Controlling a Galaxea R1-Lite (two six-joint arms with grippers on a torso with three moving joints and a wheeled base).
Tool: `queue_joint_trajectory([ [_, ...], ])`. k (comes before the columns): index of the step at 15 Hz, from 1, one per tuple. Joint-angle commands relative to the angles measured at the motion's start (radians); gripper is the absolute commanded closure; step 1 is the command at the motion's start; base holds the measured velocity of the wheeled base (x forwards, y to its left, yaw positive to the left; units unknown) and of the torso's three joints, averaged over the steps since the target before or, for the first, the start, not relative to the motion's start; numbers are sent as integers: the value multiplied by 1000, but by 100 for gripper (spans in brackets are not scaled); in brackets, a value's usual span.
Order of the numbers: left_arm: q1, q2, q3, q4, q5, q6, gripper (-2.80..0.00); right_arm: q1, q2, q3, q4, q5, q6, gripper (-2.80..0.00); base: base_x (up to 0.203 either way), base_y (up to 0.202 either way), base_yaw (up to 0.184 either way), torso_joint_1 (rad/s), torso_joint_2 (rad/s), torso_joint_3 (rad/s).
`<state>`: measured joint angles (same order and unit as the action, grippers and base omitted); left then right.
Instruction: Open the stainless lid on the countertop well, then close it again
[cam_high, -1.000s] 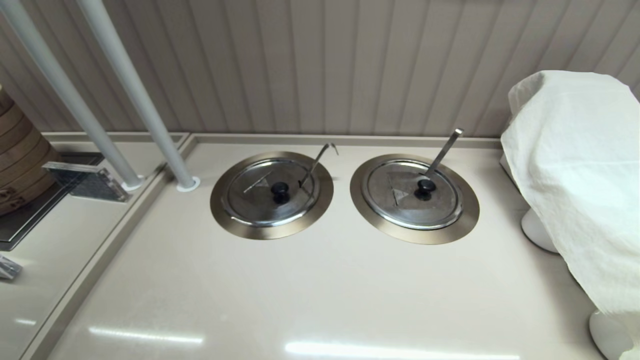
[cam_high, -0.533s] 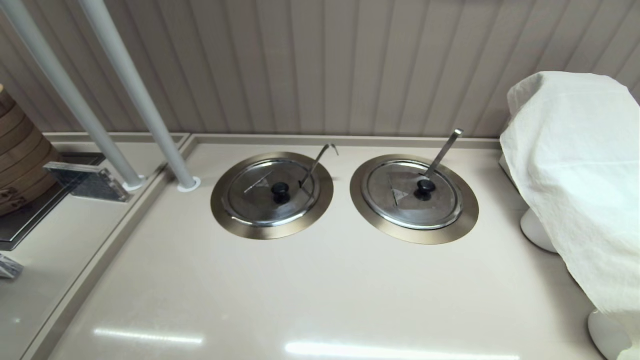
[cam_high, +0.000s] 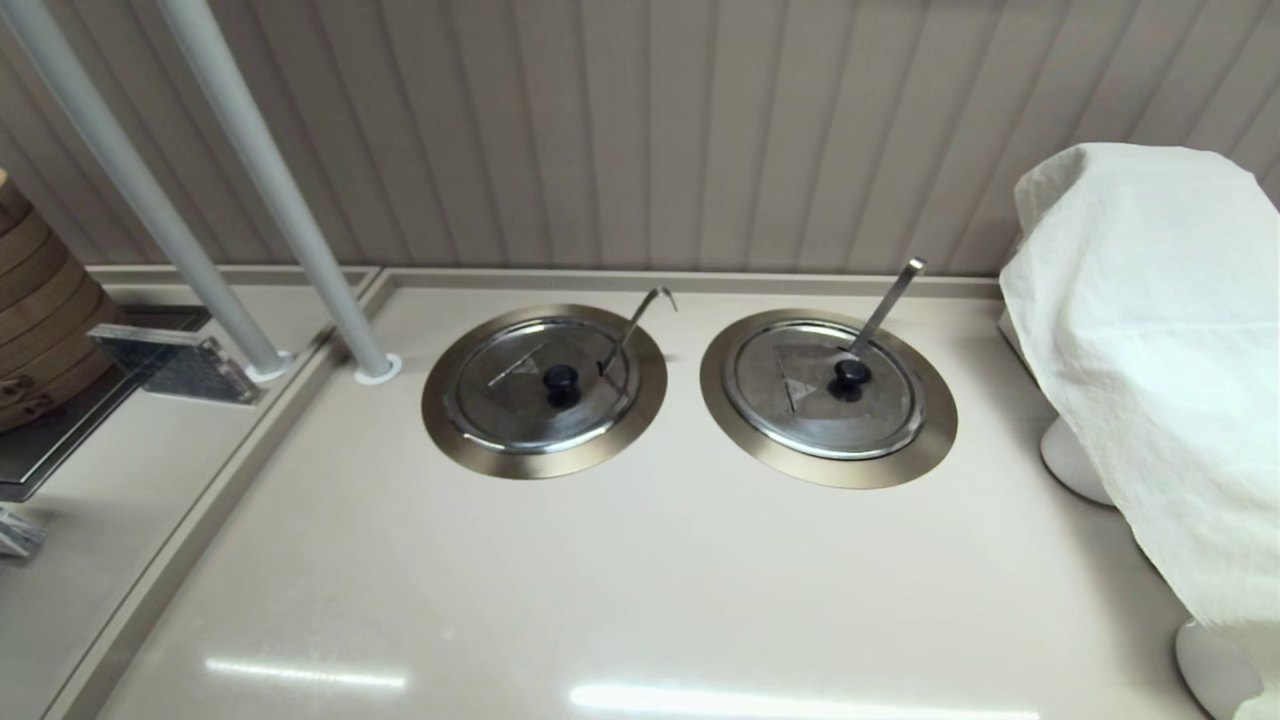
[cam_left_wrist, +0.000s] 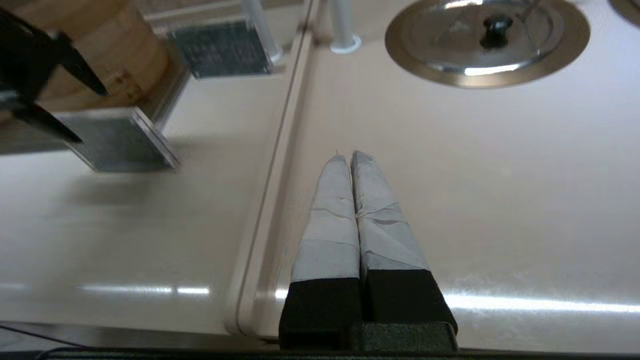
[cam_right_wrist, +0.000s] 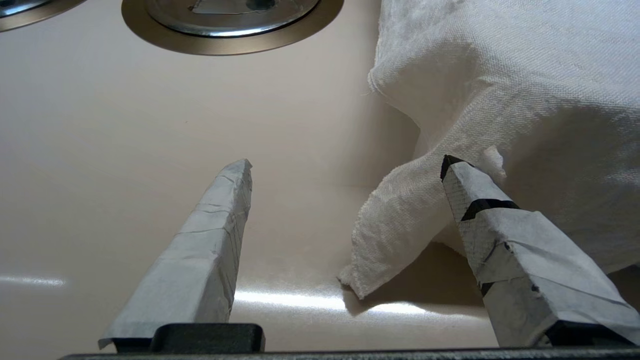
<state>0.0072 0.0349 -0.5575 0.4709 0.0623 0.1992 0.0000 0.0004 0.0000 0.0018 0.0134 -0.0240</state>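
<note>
The stainless lid (cam_high: 540, 385) with its black knob (cam_high: 560, 380) sits flat in the countertop well (cam_high: 440, 420), the left of two; a thin hook-ended wire handle (cam_high: 640, 315) passes through its edge notch. The left wrist view shows the same stainless lid (cam_left_wrist: 450, 37) far ahead. My left gripper (cam_left_wrist: 349, 156) is shut and empty, well above the counter near the raised seam. My right gripper (cam_right_wrist: 345, 167) is open and empty, beside the white cloth. Neither gripper shows in the head view.
A twin lid (cam_high: 825, 390) with a straight flat handle (cam_high: 890, 300) lies to the right. A white cloth (cam_high: 1150, 330) covers something at the right edge. Two grey poles (cam_high: 280, 200) stand at the back left, near bamboo steamers (cam_high: 35, 300) and a clear block (cam_high: 170, 360).
</note>
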Motion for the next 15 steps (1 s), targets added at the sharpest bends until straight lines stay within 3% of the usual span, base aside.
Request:
queue_joint_trajectory([
  [1, 0, -30, 160, -68, -5, -10, 0, -1, 0, 0, 0, 0, -1, -280, 0, 0, 0, 0, 0, 0],
  [4, -1, -33, 474, -370, -28, 6, 0, 0, 0, 0, 0, 0, -1, -280, 0, 0, 0, 0, 0, 0],
  [6, -1, -34, 563, -472, -87, 12, 0, 0, 0, 0, 0, 0, -1, -280, 0, 0, 0, 0, 0, 0],
  [7, -2, -34, 559, -451, -134, 9, 0, 0, 0, 0, 0, 0, -1, -280, 0, 0, 0, 0, 0, 0],
  [8, -2, -34, 559, -457, -134, -13, 0, 0, 0, 0, 0, 0, -1, -280, 0, 0, 0, 0, 0, 0],
  [11, -1, -33, 559, -457, -110, -105, 0, 0, 0, 0, 0, 0, -1, -280, 0, 0, 0, 0, 0, 0],
  [13, -2, -34, 559, -457, -99, -120, 0, 0, 0, 0, 0, 0, -1, -280, 0, 0, 0, 0, 0, 0],
  [15, -1, -35, 559, -462, -58, -198, 0, 0, 0, 0, 0, 0, -1, -280, 0, 0, 0, 0, 0, 0],
])
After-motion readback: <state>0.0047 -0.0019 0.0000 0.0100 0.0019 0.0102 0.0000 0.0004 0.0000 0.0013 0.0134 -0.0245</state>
